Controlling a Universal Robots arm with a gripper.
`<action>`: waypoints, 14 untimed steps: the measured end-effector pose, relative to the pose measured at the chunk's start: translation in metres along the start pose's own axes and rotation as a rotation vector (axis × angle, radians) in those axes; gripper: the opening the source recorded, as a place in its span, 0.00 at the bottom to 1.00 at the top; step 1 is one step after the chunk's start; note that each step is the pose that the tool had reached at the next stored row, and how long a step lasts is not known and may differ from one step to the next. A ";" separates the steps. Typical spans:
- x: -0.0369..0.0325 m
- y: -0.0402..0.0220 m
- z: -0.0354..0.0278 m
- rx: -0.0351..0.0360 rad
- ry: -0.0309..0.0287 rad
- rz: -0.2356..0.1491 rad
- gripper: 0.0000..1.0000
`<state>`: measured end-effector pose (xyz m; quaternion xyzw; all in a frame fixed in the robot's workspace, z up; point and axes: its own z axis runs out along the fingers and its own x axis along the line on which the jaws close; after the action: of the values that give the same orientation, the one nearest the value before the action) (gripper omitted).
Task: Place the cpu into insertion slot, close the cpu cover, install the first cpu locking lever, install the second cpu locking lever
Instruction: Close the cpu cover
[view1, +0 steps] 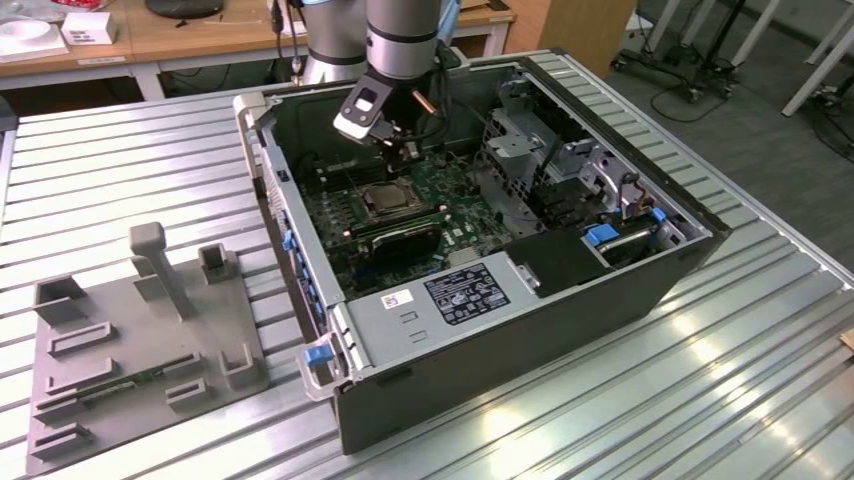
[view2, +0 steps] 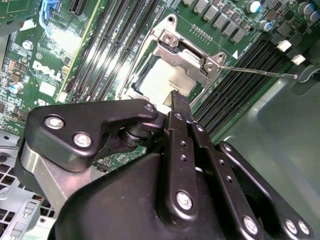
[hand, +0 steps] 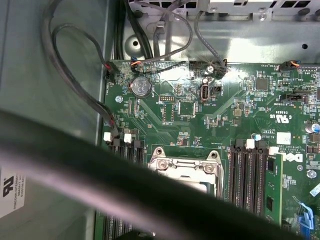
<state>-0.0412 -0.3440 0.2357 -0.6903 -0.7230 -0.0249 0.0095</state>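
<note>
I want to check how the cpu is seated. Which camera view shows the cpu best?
The second wrist view: the cpu lies close and pale, with its near edge behind the gripper. In the first wrist view a dark band hides most of the cpu. In the exterior view the cpu is a small square.

Soft, even room light falls from above in the exterior view; the table (view1: 747, 330), well off from the pincer (view1: 400, 152), carries broad white glare along its ribs; the hollow of the case (view1: 534, 360) under the pincer is dimmer, its walls shading the board (view1: 451, 183). In the second wrist view the pincer is black with small glints on its screws; just past its tip the cpu (view2: 165, 80) shines pale; the memory slots (view2: 107, 55) beside it are washed by white glare. In the first wrist view a cable (hand: 125, 180) crosses as a dark, unlit band; the board beyond is evenly lit.
</note>
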 end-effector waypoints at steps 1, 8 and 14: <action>0.0000 -0.0002 0.0000 -0.0002 0.0000 0.000 0.11; 0.0000 -0.0004 0.0001 -0.0002 -0.0002 0.000 0.11; 0.0000 -0.0004 0.0008 -0.0002 -0.0001 0.000 0.11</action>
<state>-0.0416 -0.3440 0.2349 -0.6901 -0.7232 -0.0250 0.0094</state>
